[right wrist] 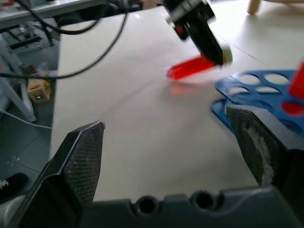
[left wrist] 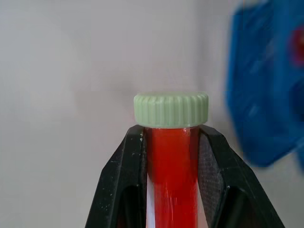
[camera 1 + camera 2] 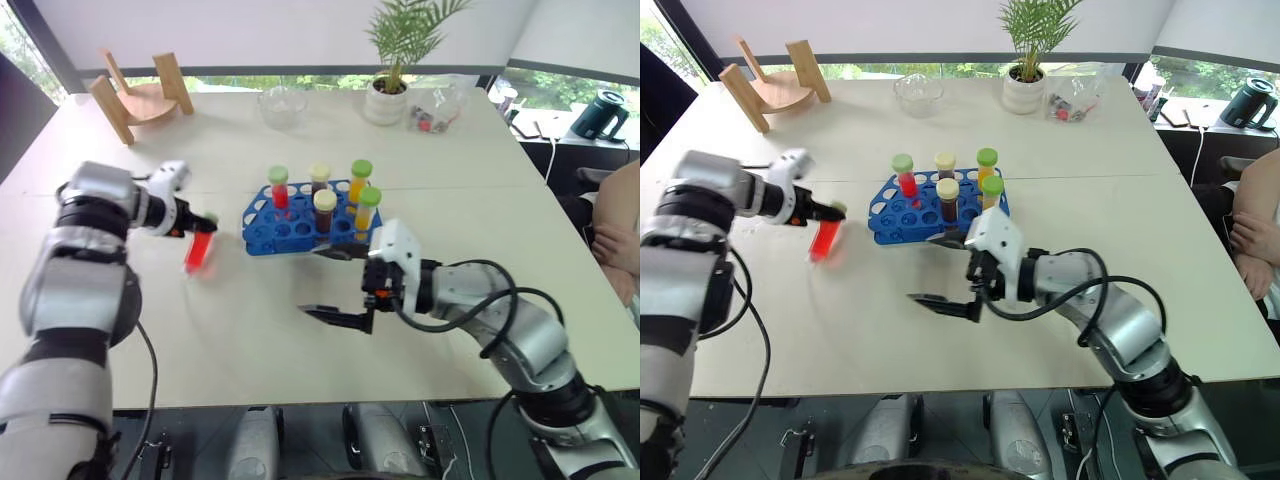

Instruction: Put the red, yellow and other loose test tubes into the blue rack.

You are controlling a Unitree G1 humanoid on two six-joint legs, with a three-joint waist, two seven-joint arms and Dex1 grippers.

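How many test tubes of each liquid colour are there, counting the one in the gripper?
Red: 2, one held by the left gripper as the red tube, one red tube in the blue rack
Brown: 2
Yellow: 2
Total: 6

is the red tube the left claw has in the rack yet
Not yet. The left claw holds the red tube tilted above the table, beside the blue rack.
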